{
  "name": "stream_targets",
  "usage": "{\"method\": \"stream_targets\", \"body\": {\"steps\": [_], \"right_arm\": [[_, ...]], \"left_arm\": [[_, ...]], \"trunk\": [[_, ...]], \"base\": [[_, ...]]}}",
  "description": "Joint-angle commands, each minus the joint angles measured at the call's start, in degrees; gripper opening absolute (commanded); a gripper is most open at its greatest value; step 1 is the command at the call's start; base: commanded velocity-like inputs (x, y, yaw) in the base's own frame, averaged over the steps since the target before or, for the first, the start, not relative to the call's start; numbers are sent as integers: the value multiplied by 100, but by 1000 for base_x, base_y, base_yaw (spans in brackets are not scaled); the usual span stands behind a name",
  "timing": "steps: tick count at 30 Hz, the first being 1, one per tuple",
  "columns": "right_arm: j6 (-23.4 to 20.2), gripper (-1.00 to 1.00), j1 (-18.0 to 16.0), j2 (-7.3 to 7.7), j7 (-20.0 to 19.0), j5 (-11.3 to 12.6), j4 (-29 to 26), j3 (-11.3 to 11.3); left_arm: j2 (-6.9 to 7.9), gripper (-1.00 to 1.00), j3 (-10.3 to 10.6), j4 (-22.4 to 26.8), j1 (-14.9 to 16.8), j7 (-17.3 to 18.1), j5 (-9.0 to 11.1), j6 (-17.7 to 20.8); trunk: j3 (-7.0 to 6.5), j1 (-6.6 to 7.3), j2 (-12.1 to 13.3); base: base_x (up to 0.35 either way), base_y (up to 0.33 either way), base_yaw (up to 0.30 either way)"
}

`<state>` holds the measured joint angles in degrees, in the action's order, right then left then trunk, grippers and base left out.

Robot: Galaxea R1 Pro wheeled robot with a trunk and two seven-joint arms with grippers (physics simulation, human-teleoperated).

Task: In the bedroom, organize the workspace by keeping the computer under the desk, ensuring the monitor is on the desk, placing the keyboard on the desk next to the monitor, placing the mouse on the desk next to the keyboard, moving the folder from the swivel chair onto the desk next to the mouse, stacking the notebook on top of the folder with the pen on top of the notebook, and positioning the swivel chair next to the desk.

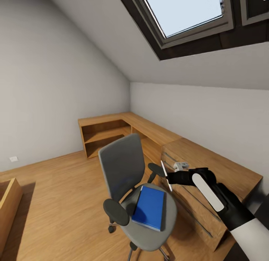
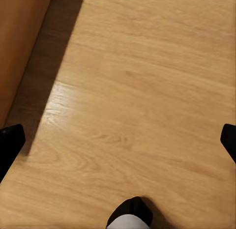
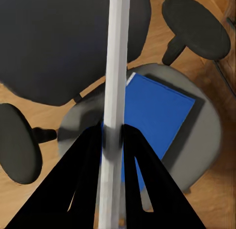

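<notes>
Attic room, wood floor (image 2: 142, 91): right tool (image 3: 112, 140) clamped on white pen (image 3: 115, 67) above blue folder (image 1: 149, 207) lying on swivel chair (image 1: 123, 167) seat, wood drawer chest (image 1: 220, 171) at 3 o'clock; left tool (image 2: 118, 140) spread wide.

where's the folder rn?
The blue folder lies flat on the seat of the grey swivel chair, low in the head view, beside the wooden drawer chest.

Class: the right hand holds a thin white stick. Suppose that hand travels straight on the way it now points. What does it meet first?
Most likely the blue folder on the chair seat. In the wrist view the right hand, shut on the pen, looks down at the seat, with the folder just ahead of its fingers. Depth is unclear, so the chair back might come first.
</notes>
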<state>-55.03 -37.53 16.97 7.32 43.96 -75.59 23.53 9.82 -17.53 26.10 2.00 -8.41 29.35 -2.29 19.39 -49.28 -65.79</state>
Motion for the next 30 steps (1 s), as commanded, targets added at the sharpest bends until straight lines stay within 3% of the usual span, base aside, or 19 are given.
{"method": "stream_targets", "body": {"steps": [1, 4, 6, 10, 19, 30], "right_arm": [[-10, -100, 27, 35, 50, 66, -86, 12], [-14, -100, 136, 144, 50, 67, -337, 10], [-15, -100, 186, 226, 50, 68, -479, 6], [-16, -100, 209, 289, 50, 68, -546, -28], [-16, -100, 230, 341, 84, 61, -559, -216], [83, -100, 255, 336, 1380, 68, -530, -330]], "left_arm": [[-6, 100, 12, -1, 3, -13, 57, -20], [-37, 100, 12, -7, 3, -12, -30, -24], [-60, 100, 12, -9, 3, -12, -228, -25], [-79, 100, 8, -14, 3, -12, -420, -26], [-117, 100, 12, -50, 3, -12, -515, -32], [-96, 100, 12, -120, 3, -12, -527, -51]], "trunk": [[-13, 22, 37], [-74, 88, 158], [-117, 132, 238], [-204, 220, 398], [-402, 418, 759], [-645, 659, 1201]], "base": [[0, 0, -49], [0, 0, -123], [0, 0, -196], [0, 0, -222], [0, 0, -239], [0, 0, -246]]}}
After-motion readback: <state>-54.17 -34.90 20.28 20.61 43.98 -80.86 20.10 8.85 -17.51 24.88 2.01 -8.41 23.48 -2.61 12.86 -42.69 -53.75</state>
